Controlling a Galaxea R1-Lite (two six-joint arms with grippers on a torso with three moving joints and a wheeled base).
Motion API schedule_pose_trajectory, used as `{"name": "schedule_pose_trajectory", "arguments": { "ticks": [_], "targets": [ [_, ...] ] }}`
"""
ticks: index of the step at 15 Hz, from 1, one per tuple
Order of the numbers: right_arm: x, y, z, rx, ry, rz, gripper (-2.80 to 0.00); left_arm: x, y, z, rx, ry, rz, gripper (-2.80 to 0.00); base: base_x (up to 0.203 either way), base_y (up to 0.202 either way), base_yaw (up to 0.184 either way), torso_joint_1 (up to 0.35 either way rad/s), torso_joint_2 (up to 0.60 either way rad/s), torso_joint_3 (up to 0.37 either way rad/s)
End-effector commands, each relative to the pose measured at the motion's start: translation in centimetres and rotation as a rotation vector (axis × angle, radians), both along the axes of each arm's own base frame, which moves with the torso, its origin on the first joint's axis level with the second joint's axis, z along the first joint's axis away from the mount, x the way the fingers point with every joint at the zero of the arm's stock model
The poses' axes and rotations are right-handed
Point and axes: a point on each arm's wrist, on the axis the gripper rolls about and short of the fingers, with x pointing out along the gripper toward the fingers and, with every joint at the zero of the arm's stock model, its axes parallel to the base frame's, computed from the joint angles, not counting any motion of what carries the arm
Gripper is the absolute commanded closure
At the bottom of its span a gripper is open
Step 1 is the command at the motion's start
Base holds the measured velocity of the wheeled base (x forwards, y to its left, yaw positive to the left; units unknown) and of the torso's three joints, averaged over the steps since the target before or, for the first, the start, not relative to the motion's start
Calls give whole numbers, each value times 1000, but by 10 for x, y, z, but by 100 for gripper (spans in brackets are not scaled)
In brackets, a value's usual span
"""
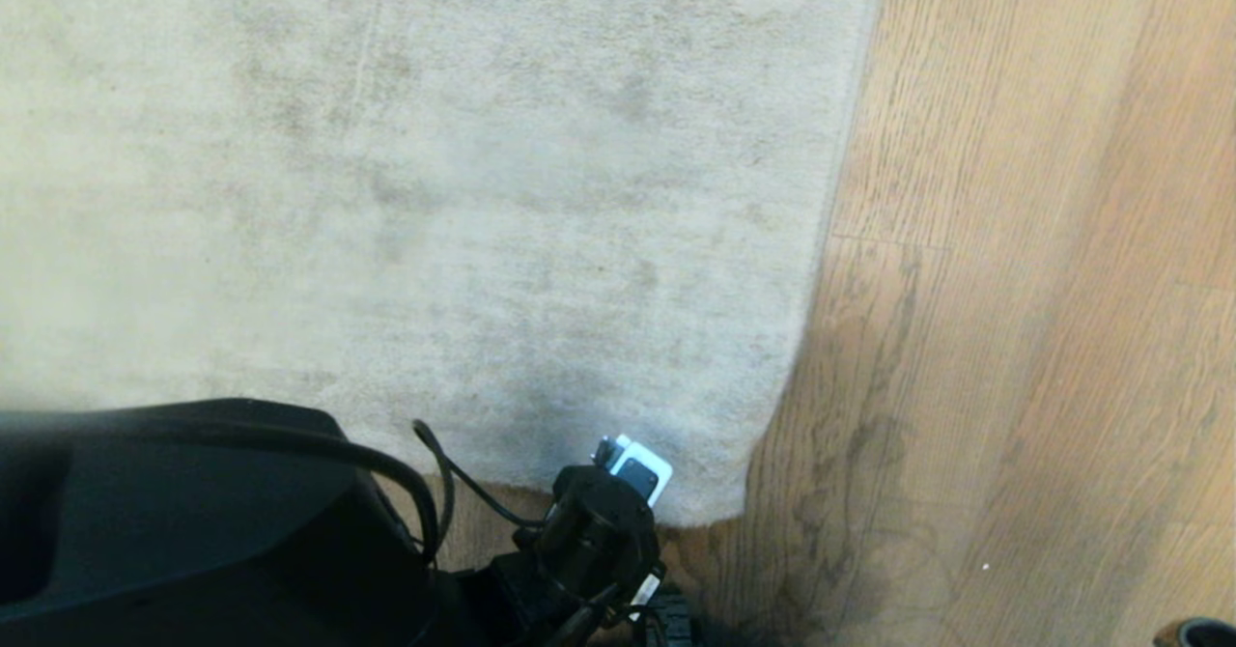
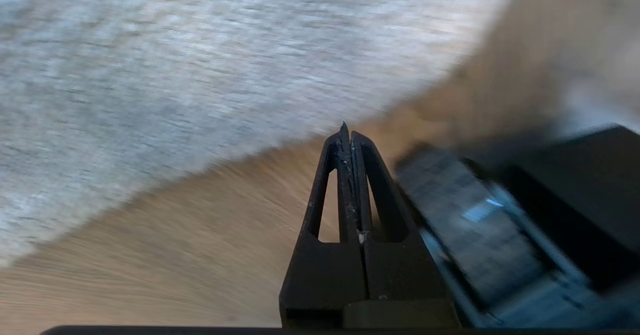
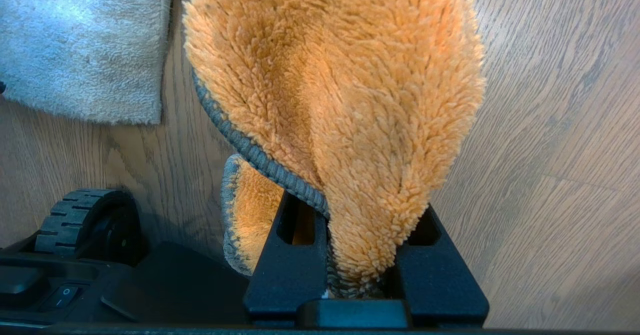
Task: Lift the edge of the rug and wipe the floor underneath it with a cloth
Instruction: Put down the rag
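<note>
- Nearest in the head view is the robot's own dark body (image 1: 174,521), filling the lower left corner, with black cables (image 1: 435,492) looping off it.
- Just past that sits the left arm's wrist (image 1: 594,531), a black round housing with a small white-and-black block on top, reaching over the near border of the rug.
- The left gripper (image 2: 348,140) shows in its own wrist view with both black fingers pressed flat together, tips meeting in a point and nothing between them. A few pale fibres cling along the seam. That view is smeared with blur.
- The left gripper hangs over bare floor (image 2: 175,245), close to the rug edge (image 2: 235,152), but whether it touches either cannot be told.
- The right gripper (image 3: 362,255) is out of the head view. In its wrist view the fingers pinch the cloth (image 3: 360,105), a fluffy orange rag with a grey ribbed hem, which bulges up and forward out of the grip.
- Beside that gripper a ribbed black wheel (image 3: 87,220) of the base stands on the wood, with a small rocker switch (image 3: 62,291) on the dark base panel near it.
- Beyond the cloth, a corner of the pale rug lies flat on the planks.
- In the head view the rug (image 1: 415,193) spreads over the left and middle, pale grey with darker smudges, its rounded corner near the wrist.
- The brown wooden planks run along the right side, with a dark shadow beside the border of the rug.
- A small dark rounded thing (image 1: 1202,632) peeps in at the lower right corner; what it is cannot be told.
</note>
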Motion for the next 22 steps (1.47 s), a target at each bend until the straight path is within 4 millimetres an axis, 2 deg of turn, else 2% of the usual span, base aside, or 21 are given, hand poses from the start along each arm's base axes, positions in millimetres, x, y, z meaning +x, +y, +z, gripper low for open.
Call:
{"name": "schedule_pose_trajectory", "arguments": {
  "ticks": [1, 4, 8, 13, 16, 18, 22],
  "targets": [
    [0, 0, 0, 0, 2, 1, 0, 11, 4, -10, 34, -3, 22, 0, 0, 0, 0, 0, 0, 0],
    [0, 0, 0, 0, 2, 1, 0, 18, 8, -15, 38, -12, 38, 0, 0, 0, 0, 0, 0, 0],
    [0, 0, 0, 0, 2, 1, 0, 25, 1, -27, 25, -24, 40, 0, 0, 0, 0, 0, 0, 0],
    [0, 0, 0, 0, 2, 1, 0, 48, -16, -25, 14, -87, 23, 0, 0, 0, 0, 0, 0, 0],
    [0, 0, 0, 0, 2, 1, 0, 48, -16, -25, 15, -89, 21, 0, 0, 0, 0, 0, 0, 0],
    [0, 0, 0, 0, 2, 1, 0, 46, -15, -20, 9, -94, 18, 0, 0, 0, 0, 0, 0, 0],
    [0, 0, 0, 0, 2, 1, 0, 32, -11, 12, -37, -133, 5, 0, 0, 0, 0, 0, 0, 0]
  ]
}}
